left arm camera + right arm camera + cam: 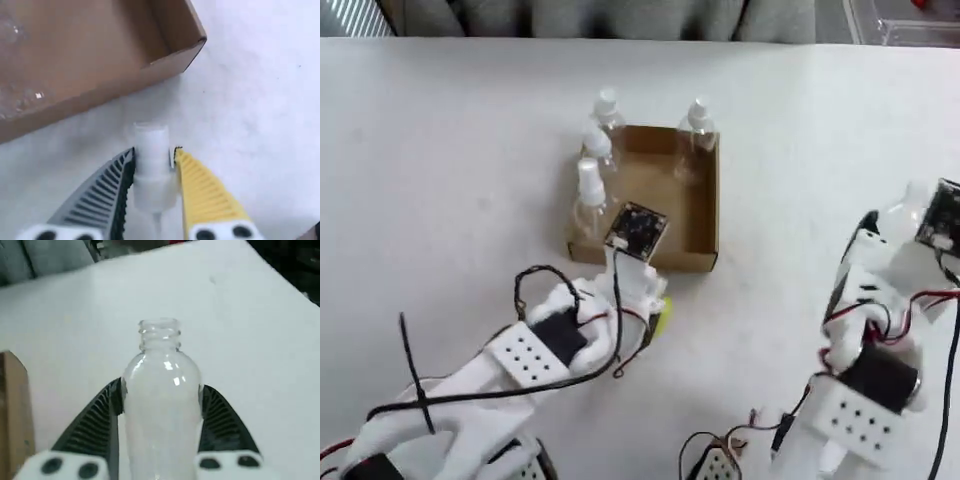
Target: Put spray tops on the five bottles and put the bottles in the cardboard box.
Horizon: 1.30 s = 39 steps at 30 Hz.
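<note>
Spray top (151, 167), tube cut off, sits pinched in left gripper (152, 154); right gripper (161, 390) clamps open-necked bottle (160, 365).

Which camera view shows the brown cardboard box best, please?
The high view: it takes in the whole brown cardboard box, all four walls and floor. The left wrist view shows one corner; the right wrist view, a sliver of wall.

Four capped bottles (591, 192) upright in cardboard box (692, 262).
</note>
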Each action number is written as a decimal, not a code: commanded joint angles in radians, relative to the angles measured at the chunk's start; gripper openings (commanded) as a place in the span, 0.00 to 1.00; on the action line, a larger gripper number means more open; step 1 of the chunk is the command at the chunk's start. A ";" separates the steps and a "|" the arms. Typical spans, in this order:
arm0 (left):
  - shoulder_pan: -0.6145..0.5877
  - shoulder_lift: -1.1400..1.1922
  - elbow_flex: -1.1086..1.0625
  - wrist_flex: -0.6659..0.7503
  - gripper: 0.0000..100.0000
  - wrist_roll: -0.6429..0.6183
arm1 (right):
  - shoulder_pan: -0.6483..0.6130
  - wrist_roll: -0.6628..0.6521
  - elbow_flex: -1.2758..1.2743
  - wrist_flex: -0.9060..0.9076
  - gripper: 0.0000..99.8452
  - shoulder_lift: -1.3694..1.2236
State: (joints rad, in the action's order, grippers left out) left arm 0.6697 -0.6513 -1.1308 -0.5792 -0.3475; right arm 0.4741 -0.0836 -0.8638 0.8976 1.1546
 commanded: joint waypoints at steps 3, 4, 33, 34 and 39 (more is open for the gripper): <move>-0.073 -0.076 0.006 0.028 0.02 0.008 | -0.139 0.130 -0.005 -0.148 0.02 0.177; -0.076 -0.076 0.006 0.028 0.02 0.011 | -0.166 0.147 -0.028 -0.185 0.02 0.197; -0.124 -0.412 0.003 -0.038 0.02 0.017 | -0.610 0.204 -0.595 -0.458 0.02 0.651; -0.133 -0.473 0.003 -0.058 0.02 0.017 | -0.608 0.204 -0.594 -0.441 0.02 0.651; -0.232 -0.759 0.026 -0.037 0.02 0.017 | -0.674 0.206 -0.609 -0.404 0.02 0.651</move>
State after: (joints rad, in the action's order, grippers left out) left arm 0.5224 -1.1838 -1.1416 -0.6529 -0.3414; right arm -0.1381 0.1312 -1.4745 0.4772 1.7944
